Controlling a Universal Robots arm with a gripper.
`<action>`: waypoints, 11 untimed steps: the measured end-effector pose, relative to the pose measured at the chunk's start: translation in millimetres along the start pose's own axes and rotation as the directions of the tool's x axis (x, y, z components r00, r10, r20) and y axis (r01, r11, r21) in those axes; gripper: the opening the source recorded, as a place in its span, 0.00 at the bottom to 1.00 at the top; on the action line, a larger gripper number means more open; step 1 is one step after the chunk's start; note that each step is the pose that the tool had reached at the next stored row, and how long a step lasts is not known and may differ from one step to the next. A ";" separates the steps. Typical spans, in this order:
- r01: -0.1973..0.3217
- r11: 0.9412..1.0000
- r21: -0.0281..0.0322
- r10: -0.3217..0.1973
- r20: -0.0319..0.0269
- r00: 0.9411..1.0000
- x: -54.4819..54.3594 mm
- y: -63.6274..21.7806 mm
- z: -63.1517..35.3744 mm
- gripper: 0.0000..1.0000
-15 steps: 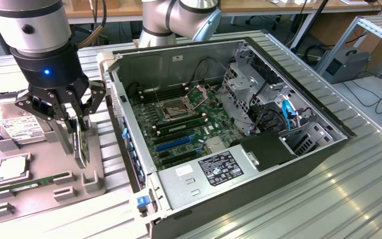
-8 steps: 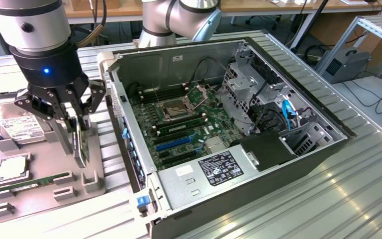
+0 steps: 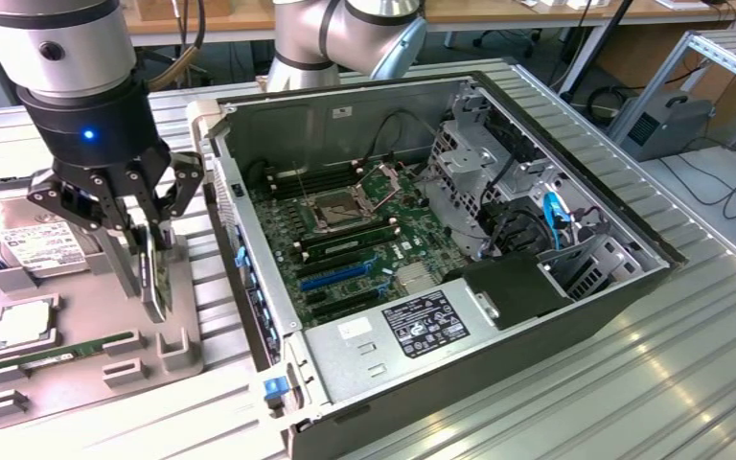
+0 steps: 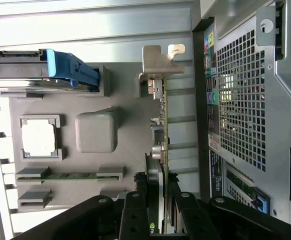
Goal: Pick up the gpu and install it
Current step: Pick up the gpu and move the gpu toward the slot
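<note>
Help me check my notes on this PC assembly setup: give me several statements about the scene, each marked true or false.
1. The claw is closed on the gpu, which stands on edge at the gray tray. True.
2. The gpu is seated in the motherboard. False: it is at the tray, outside the computer case.
3. A green memory stick lies in the tray. True.
4. The hard drive is mounted inside the case. False: it lies outside the case, to the exterior view's left of the claw.
</note>
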State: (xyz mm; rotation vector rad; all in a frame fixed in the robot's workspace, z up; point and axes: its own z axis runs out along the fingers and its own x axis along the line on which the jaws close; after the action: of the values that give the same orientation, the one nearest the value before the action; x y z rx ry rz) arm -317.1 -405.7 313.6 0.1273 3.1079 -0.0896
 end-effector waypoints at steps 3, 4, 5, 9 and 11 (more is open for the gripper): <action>0.000 1.000 0.000 0.000 0.000 1.000 0.0 0.0 -0.6 0.27; 0.000 1.000 0.000 0.000 0.000 1.000 0.0 0.0 -0.8 0.27; 0.000 1.000 0.000 0.000 0.000 1.000 0.0 -0.1 -1.0 0.27; 0.000 1.000 0.000 0.000 0.000 1.000 -0.1 -0.1 -1.7 0.27; 0.000 1.000 0.000 0.000 0.000 1.000 -0.1 -0.1 -2.1 0.27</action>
State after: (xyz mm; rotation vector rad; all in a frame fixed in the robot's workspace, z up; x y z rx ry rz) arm -317.1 -405.7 315.7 0.1273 3.1079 -0.0896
